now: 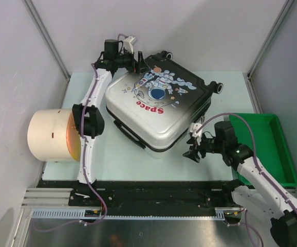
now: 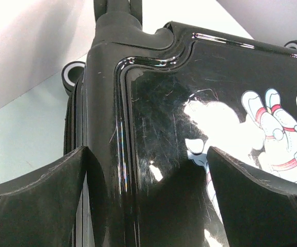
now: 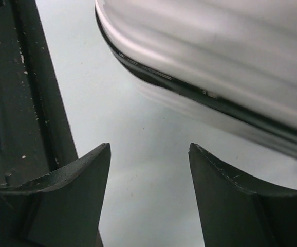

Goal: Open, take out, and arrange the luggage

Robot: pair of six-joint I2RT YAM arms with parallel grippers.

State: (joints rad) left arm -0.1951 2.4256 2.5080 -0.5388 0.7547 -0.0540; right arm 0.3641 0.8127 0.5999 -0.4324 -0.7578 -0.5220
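The luggage [image 1: 159, 110] lies flat and closed on the table, astronaut "Space" print facing up, wheels toward the back right. My left gripper [image 1: 136, 62] hovers at its far left black corner, open. In the left wrist view the glossy black shell [image 2: 189, 77] fills the frame, and the left gripper [image 2: 146, 149] has one finger over the lid and the other beside the side wall. My right gripper [image 1: 193, 147] is low beside the near right corner, open and holding nothing. The right wrist view shows the right gripper [image 3: 149, 145] over bare table, with the silver shell edge [image 3: 215, 46] just ahead.
A beige cylinder [image 1: 48, 135] lies at the left edge beside the left arm. A green bin [image 1: 272, 149] stands at the right, behind the right arm. A black rail [image 1: 138, 190] runs along the table's near edge and shows as a dark strip [image 3: 15, 103] left of the right fingers.
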